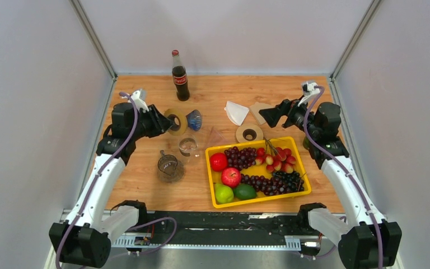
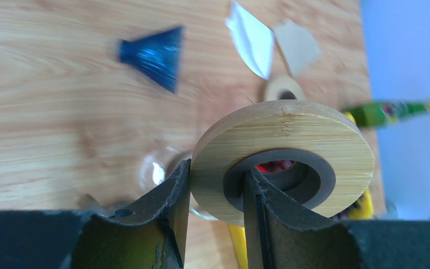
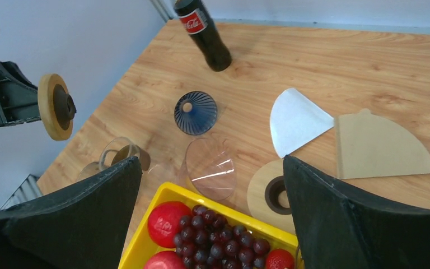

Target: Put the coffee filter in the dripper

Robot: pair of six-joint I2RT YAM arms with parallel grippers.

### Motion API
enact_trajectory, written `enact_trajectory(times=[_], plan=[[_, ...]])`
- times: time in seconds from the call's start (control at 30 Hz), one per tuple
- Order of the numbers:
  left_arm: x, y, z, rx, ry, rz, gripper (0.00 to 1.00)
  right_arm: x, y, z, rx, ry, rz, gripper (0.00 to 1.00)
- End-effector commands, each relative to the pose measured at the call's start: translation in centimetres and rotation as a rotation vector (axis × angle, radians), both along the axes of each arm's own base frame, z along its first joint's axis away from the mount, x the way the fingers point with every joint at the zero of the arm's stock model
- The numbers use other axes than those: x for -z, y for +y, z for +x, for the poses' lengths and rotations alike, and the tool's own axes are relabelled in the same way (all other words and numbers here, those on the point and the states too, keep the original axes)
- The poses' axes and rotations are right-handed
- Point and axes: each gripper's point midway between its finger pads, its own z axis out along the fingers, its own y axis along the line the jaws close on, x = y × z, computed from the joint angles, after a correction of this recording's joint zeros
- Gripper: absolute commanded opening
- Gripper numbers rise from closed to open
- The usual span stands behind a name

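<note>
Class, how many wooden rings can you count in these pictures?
2. One wooden ring is clamped in the left gripper; the other ring lies flat on the table by the yellow tray. None seems hidden.

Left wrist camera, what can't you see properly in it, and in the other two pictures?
- Left wrist: the ring and fingers hide most of the tray.
- Left wrist: the green thing at the right is blurred, so I cannot tell what it is.
- Right wrist: the fingers cover the lower corners, and the bottom edge cuts the tray off.
- Top: the clear dripper is too faint to show its shape.
</note>
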Motion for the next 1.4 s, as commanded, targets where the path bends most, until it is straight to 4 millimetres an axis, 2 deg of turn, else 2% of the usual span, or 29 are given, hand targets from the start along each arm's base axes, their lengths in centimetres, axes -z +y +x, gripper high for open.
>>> enact_trajectory(times=[0.0,0.17,0.23,0.47,0.57,0.67,0.73,0.87,1.1,1.2,1.27,1.37], plan=[[-3.1,-4.7,-5.3,0.355,-0.01,-0.128,0.0,-0.9,1.6,-1.2,-0.127,-0.03,0.0,1.0],[-3.0,-5.8,-8.5,0.462,0.073,-0.19,0.0,1.0,1.7,-1.1,-0.121,0.029,0.009,1.0],[-2.0,-5.6,-9.9,0.46,0.163,-0.19,0.0,1.6,1.7,-1.1,-0.118,0.048,0.012,1.0],[-0.8,-4.2,-12.7,0.401,0.35,-0.138,0.01,2.9,1.4,-0.7,-0.091,0.099,0.009,1.0],[0.7,-3.1,-13.7,0.346,0.447,-0.088,0.02,3.8,1.3,-0.5,-0.081,0.133,0.003,1.0],[1.8,-3.3,-14.6,0.35,0.519,-0.111,0.02,4.7,1.3,-0.4,-0.077,0.188,0.001,1.0],[3.4,-2.4,-15.2,0.297,0.623,-0.079,0.02,5.0,1.4,-0.5,-0.084,0.204,0.0,1.0],[5.3,-0.7,-14.9,0.204,0.703,0.016,0.01,5.6,1.1,-0.4,-0.068,0.208,-0.012,1.0],[7.3,1.9,-13.3,0.07,0.729,0.146,0.01,6.2,0.6,-0.1,-0.036,0.214,-0.034,1.0],[8.6,3.6,-13.1,0.011,0.77,0.237,0.01,6.4,0.4,0.0,-0.027,0.222,-0.038,1.0],[9.2,4.1,-12.8,-0.009,0.781,0.266,0.01,6.6,0.3,0.1,-0.017,0.225,-0.042,1.0],[9.9,3.8,-12.5,-0.004,0.784,0.25,0.01,6.7,0.2,0.2,-0.013,0.229,-0.045,1.0]])
